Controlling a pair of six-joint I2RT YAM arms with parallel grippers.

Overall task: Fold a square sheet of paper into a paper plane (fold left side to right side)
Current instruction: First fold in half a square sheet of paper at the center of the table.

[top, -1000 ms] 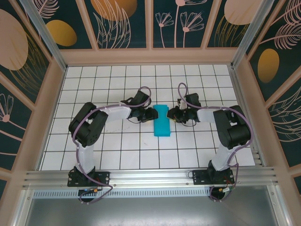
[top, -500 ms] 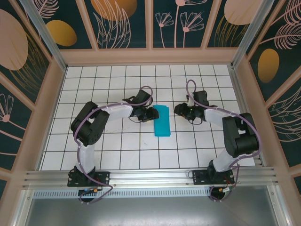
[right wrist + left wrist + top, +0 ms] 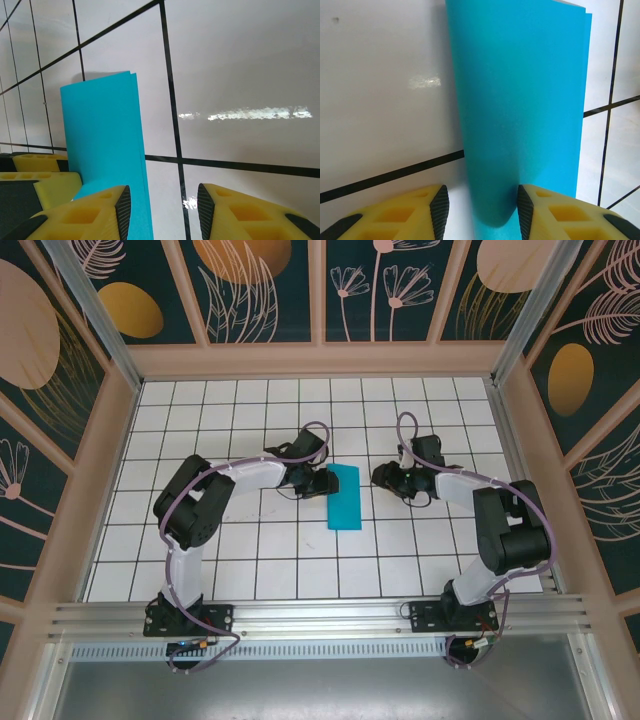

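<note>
A: Left fingers (image 3: 439, 210) of yours stand apart; the folded square sheet of paper (image 3: 520, 100) has its end between them, close against one pad, unclamped.
B: Your right fingers (image 3: 122, 210) are apart too, holding nothing, just right of that sheet.
A: You have it lying mid-desk, a long cyan strip on the glossy white desk (image 3: 260, 550) with its black grid lines.
B: Around you stand dark teal walls (image 3: 270, 290) with pale plants and orange ovals, wood-framed.
</note>
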